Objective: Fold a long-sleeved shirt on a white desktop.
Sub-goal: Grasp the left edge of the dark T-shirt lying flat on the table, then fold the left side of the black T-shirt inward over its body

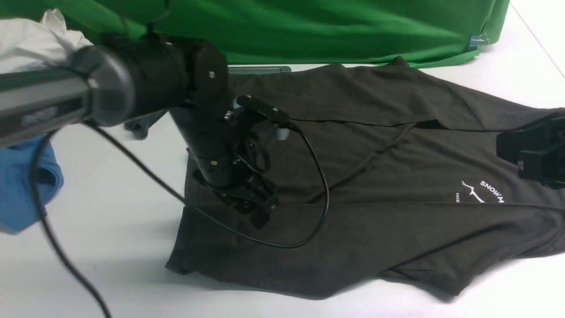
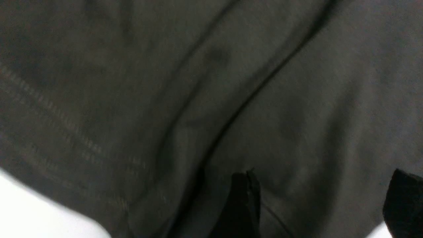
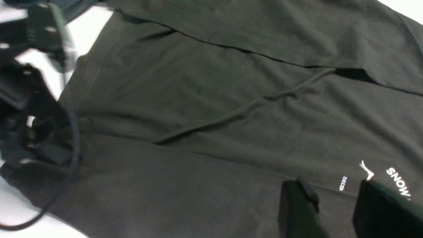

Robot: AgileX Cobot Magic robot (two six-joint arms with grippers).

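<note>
Jaws of both grippers stand parted and hold nothing: left gripper (image 2: 322, 208) low over the hem (image 1: 194, 238) at the left, right gripper (image 3: 337, 211) above the chest print (image 1: 483, 192) at the right. One long-sleeved shirt (image 1: 375, 154) lies spread across the white desktop (image 1: 110, 212); one blue garment (image 1: 22, 185) lies left.

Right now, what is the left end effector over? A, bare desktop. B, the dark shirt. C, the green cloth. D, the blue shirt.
B: the left end effector hangs over the left end of the dark shirt, its wrist view filled with dark fabric, while the blue shirt lies off to the left.
</note>
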